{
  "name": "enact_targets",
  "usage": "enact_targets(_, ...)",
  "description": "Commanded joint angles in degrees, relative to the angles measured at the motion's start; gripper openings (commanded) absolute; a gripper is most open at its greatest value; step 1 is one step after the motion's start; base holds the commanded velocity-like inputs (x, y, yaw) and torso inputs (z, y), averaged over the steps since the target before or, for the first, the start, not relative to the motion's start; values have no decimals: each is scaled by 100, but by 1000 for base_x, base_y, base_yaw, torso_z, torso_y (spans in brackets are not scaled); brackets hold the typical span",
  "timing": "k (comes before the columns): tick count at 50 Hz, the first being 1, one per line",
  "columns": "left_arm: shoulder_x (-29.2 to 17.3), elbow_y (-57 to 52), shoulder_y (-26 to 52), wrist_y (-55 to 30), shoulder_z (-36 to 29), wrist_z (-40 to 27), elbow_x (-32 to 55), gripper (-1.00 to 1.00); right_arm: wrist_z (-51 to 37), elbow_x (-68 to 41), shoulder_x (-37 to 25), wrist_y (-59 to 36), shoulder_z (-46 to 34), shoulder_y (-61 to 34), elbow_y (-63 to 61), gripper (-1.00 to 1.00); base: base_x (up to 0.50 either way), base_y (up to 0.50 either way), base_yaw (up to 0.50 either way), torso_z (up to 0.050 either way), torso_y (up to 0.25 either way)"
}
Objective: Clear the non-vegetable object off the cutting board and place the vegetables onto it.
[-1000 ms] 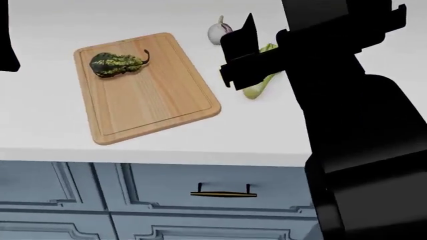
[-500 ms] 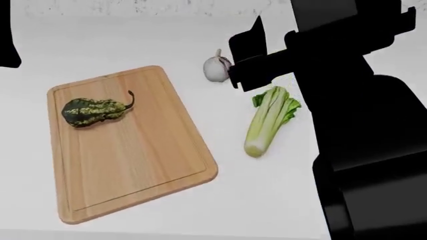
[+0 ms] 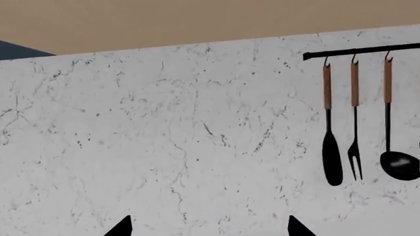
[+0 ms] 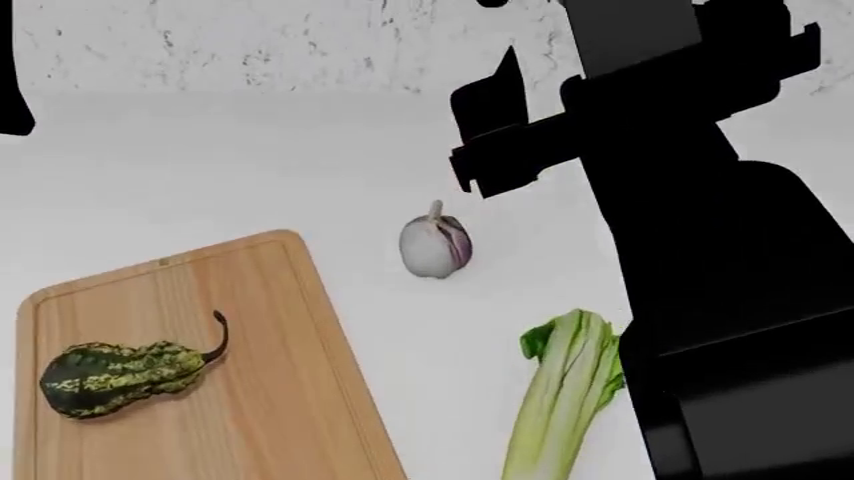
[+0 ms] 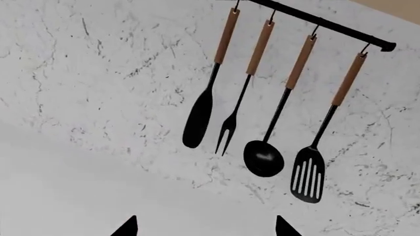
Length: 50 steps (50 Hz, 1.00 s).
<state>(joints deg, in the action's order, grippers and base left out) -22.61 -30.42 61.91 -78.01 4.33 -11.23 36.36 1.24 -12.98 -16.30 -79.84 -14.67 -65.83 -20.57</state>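
In the head view the dark green, yellow-mottled gourd (image 4: pixel 120 378) lies on the light wooden cutting board (image 4: pixel 287 400) at the lower left. The white-and-purple garlic bulb (image 4: pixel 435 246) stands on the white counter to the right of the board. The bok choy (image 4: pixel 563 405) lies nearer, at the lower right, partly behind my right arm. My right gripper (image 4: pixel 487 125) hangs above and behind the garlic, touching nothing. Its wrist view shows it (image 5: pixel 206 229) open and empty, facing the wall. My left gripper (image 3: pixel 208 230) is open and empty, also facing the wall.
A marble backsplash (image 4: pixel 267 45) rises behind the white counter (image 4: pixel 240 170). A black rail (image 5: pixel 315 24) on it holds several hanging utensils with wooden handles, among them a ladle (image 5: pixel 264 157) and a slotted turner (image 5: pixel 308 174). My left arm (image 4: pixel 11 70) shows at the head view's left edge.
The head view has swung up and towards the wall. The board, gourd, garlic and bok choy have slid down in the frame, and the backsplash has come into view. Nothing was gripped.
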Motion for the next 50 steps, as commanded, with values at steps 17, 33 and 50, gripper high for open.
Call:
enact_targets(17, -18, -113, 11, -96, 33, -71, 176, 100, 126, -200, -99, -101, -107, 81, -253, 100, 159, 18, 0, 0, 1)
enact_targets(33, -43, -116, -56, -61, 52, -99, 239, 100, 756, -695, 90, -194, -712, -294, 19, 100, 0, 0, 0, 0, 0)
enact_targets(50, -133, -6, -1, 13, 46, -98, 262, 100, 1314, -1264, 478, -484, -1222, -543, 197, 100, 0, 0, 0, 0, 0)
